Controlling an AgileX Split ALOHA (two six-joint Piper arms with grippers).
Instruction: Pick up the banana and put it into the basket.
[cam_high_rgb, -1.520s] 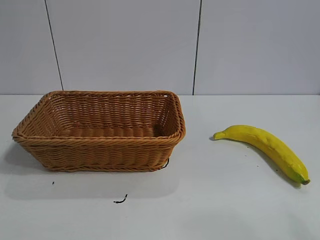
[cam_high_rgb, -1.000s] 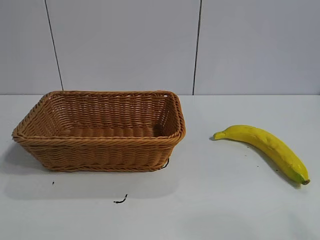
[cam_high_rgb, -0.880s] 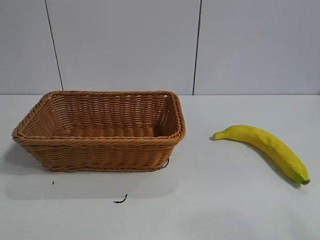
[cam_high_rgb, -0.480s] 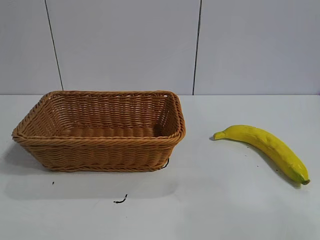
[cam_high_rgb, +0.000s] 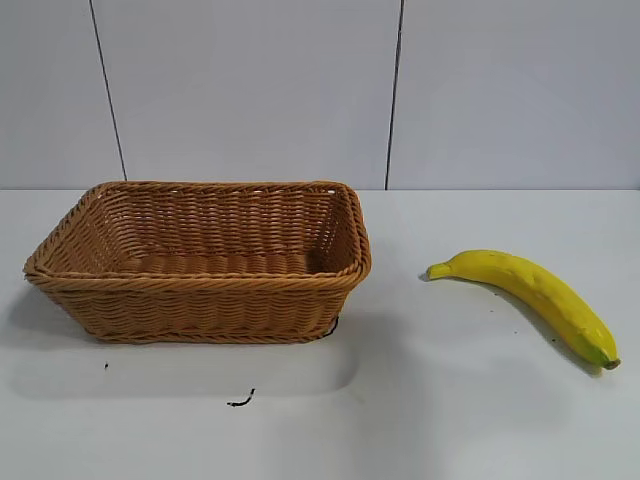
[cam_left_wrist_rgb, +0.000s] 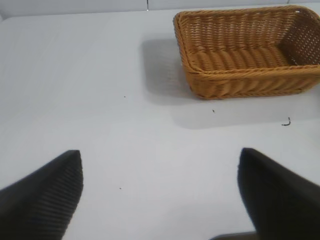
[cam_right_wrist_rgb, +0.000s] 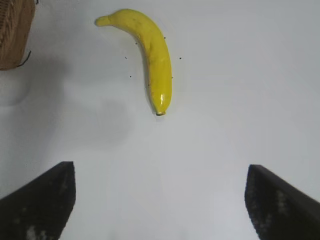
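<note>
The yellow banana (cam_high_rgb: 530, 292) lies on the white table at the right, its greenish tip toward the front right. It also shows in the right wrist view (cam_right_wrist_rgb: 152, 50), ahead of my right gripper (cam_right_wrist_rgb: 160, 172), which is open, empty and apart from it. The tan wicker basket (cam_high_rgb: 200, 290) stands empty at the left. It shows in the left wrist view (cam_left_wrist_rgb: 250, 75), far ahead of my left gripper (cam_left_wrist_rgb: 159, 156), which is open and empty over bare table. Neither gripper shows in the exterior view.
A small dark mark (cam_high_rgb: 240, 401) lies on the table in front of the basket. A corner of the basket (cam_right_wrist_rgb: 14, 35) shows in the right wrist view. A grey panelled wall stands behind the table.
The shadow on the table in front of the basket has spread toward the right. The banana and the basket have not moved.
</note>
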